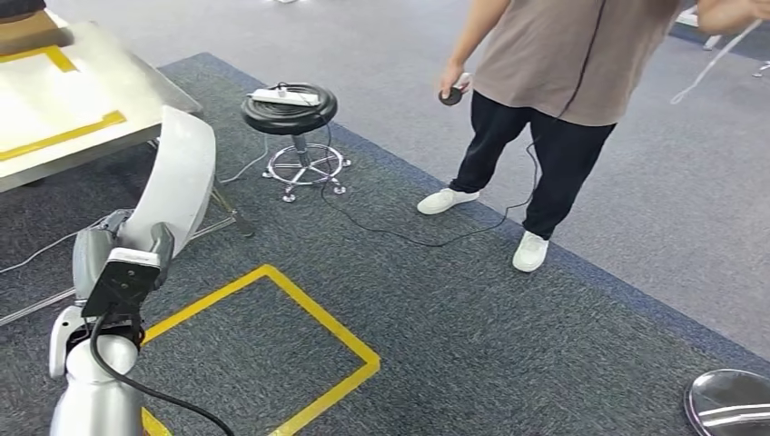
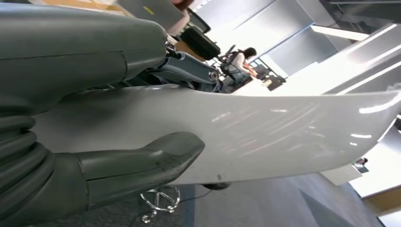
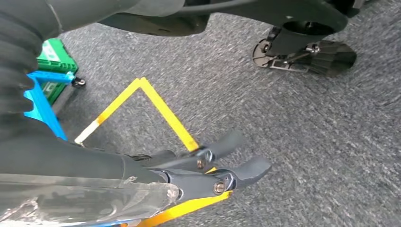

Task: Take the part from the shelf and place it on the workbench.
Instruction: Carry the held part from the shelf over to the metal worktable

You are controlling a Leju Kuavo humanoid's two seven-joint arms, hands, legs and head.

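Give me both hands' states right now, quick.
Left hand: holds the white curved part between thumb and fingers.
Right hand: holds nothing, fingers apart, above the carpet.

The head camera is looking down from high at carpet, the workbench (image 1: 64, 109) corner and a stool (image 1: 289, 111). The left wrist camera is sitting close against the white part (image 2: 265, 132), sharing that stool (image 2: 161, 201). The right wrist camera is facing the floor's yellow tape (image 3: 165, 118).

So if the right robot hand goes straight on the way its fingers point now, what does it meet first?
Probably the grey carpet. In the right wrist view the right robot hand holds nothing and its fingers point out over the floor above the yellow tape. Nothing else shows in that line, though depth is unclear.
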